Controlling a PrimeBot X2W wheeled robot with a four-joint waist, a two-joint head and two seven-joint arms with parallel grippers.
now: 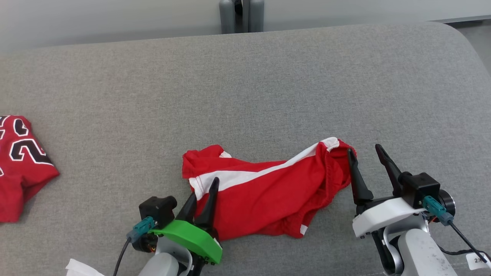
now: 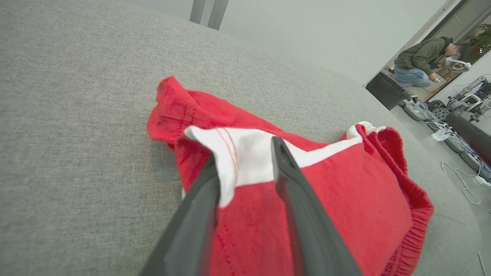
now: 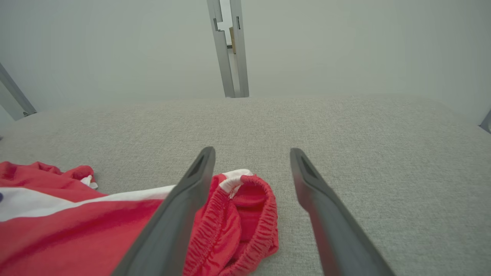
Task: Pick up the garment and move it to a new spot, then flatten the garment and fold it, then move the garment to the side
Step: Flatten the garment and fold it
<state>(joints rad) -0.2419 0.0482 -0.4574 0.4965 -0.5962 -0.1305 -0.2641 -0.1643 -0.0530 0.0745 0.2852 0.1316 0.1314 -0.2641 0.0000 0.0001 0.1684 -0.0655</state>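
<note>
**A:** What is lying at nine o'clock in the head view?

**B:** A red jersey [image 1: 23, 165] is resting there on the grey surface [image 1: 268, 76], well apart from the rest. It is showing black numerals edged in white. A "2" is reading clearly, and the figure beside it is running off the frame.

**A:** And the left gripper [image 1: 205, 188]?

**B:** It is pointing up from seven o'clock, fingers drawn narrow and closing around the white-striped hem of the garment [image 1: 268, 191]. In the left wrist view the white corner is standing up between its fingers [image 2: 303, 199].

**A:** Where is the garment sitting?

**B:** It is lying crumpled at six o'clock between the two grippers, red, with a white stripe [image 1: 249, 175].

**A:** The right gripper [image 1: 363, 148]?

**B:** It is sitting at five o'clock, spread wide and holding nothing. Its inner finger is hovering by the elastic waistband [image 3: 249, 199], and the outer one is hovering over bare grey cloth.

**A:** Any labels?

**B:** A white tag [image 1: 477, 261] is hanging by its cable at four o'clock. It is beginning with "2", and the rest is too small to tell.
</note>
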